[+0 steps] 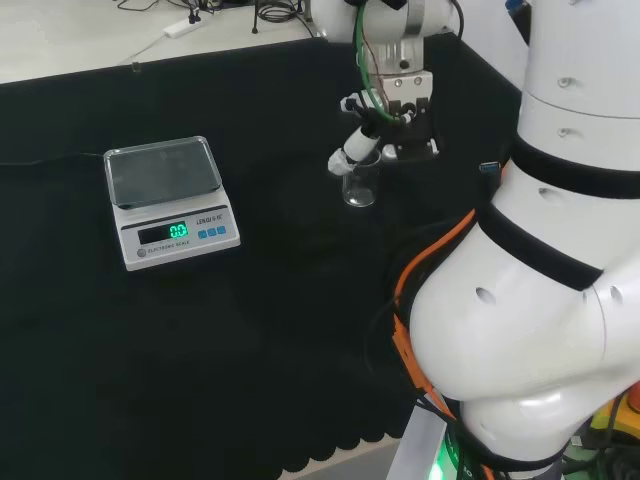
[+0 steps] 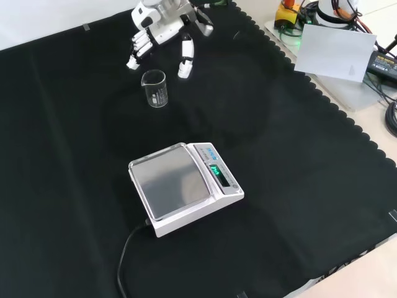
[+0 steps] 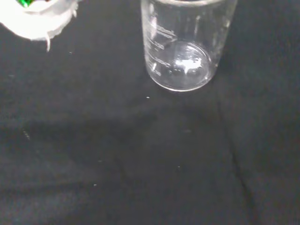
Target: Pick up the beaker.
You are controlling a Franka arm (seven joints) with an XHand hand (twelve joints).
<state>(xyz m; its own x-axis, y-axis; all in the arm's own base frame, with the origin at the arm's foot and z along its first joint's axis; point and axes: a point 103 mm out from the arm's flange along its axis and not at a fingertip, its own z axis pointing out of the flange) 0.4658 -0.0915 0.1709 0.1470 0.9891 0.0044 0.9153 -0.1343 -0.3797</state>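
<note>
You had the hand [image 2: 162,28] at the upper left of the front view, its fingers [image 2: 185,61] spread and pointing down, holding nothing. The beaker [image 2: 154,88] stood upright on the black cloth [image 2: 298,186] just below those fingers in that frame, apart from them as far as I could tell. In the head view the beaker [image 1: 360,182] sat near the top centre of the frame, with the hand [image 1: 400,125] just above and right of it and one white finger reaching down close to the rim. The wrist view showed the beaker [image 3: 183,47] clear and seemingly empty, near the upper middle of the picture.

The step in hand looked like the approach, with no grasp yet made. To do it well, I judged you needed to keep the fingers apart until the glass sat between fingers and thumb, lower the palm beside the wall rather than onto the rim, and only then curl round it. Clear glass tips easily when nudged from one side, so a centred closing mattered.

By count there was one beaker, one hand and one scale [image 2: 183,187], which sat at the centre of the front view, well apart from the beaker.
</note>
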